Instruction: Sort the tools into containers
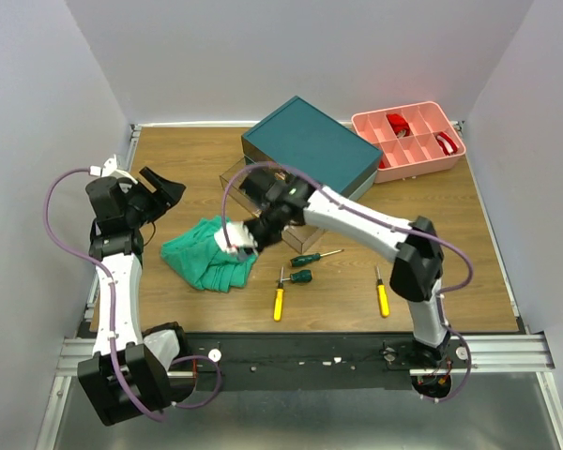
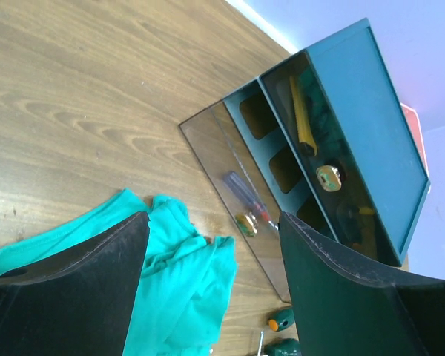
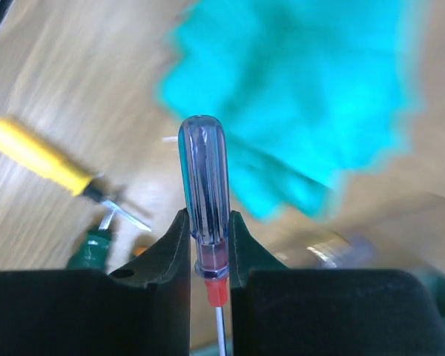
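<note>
My right gripper (image 3: 208, 226) is shut on a screwdriver (image 3: 204, 178) with a clear blue handle and a red collar, handle pointing away from the wrist. In the top view this gripper (image 1: 237, 246) hangs over the edge of a green cloth (image 1: 206, 253), in front of the dark teal box (image 1: 310, 145). One clear drawer (image 2: 233, 193) is pulled out and holds a red-and-blue screwdriver (image 2: 246, 199). A yellow one (image 2: 304, 119) lies in an upper drawer. My left gripper (image 1: 164, 192) is open and empty, off to the left of the box.
Two green-handled screwdrivers (image 1: 314, 257) (image 1: 298, 277) and two yellow ones (image 1: 279, 302) (image 1: 383, 298) lie on the wooden table in front of the box. A pink compartment tray (image 1: 408, 139) with red items stands at the back right.
</note>
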`<state>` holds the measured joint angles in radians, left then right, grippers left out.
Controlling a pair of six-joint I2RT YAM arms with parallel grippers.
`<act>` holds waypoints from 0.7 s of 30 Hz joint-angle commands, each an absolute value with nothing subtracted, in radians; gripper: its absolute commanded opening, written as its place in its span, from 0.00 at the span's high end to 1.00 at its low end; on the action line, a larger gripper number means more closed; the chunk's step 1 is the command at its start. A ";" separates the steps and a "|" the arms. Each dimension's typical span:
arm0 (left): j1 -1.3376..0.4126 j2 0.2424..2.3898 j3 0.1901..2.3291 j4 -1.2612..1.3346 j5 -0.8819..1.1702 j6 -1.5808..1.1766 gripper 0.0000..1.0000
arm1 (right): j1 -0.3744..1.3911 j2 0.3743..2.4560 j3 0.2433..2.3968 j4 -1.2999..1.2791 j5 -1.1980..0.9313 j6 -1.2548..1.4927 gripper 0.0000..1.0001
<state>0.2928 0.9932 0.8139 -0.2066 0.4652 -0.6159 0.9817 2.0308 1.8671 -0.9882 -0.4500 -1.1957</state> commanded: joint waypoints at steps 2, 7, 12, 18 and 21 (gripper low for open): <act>0.298 1.032 0.882 -0.206 0.474 -0.600 0.20 | 0.865 2.026 2.063 -0.853 -0.402 -0.675 0.99; 0.299 1.048 0.900 -0.227 0.465 -0.584 0.20 | 0.785 2.176 2.221 -0.856 -0.308 -0.509 0.99; 0.299 1.078 0.916 -0.255 0.462 -0.568 0.20 | 0.775 2.244 2.183 -0.801 -0.224 -0.494 0.99; 0.299 1.095 0.933 -0.255 0.465 -0.565 0.20 | 0.775 2.249 2.197 -0.798 -0.167 -0.472 0.45; 0.299 1.089 0.931 -0.244 0.465 -0.568 0.20 | 0.775 2.147 2.123 -0.795 -0.218 -0.483 0.40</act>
<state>0.2935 1.0954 0.9035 -0.2375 0.4644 -0.5827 0.7666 2.2948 2.1765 -0.8215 -0.2081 -0.5045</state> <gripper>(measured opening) 0.798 0.557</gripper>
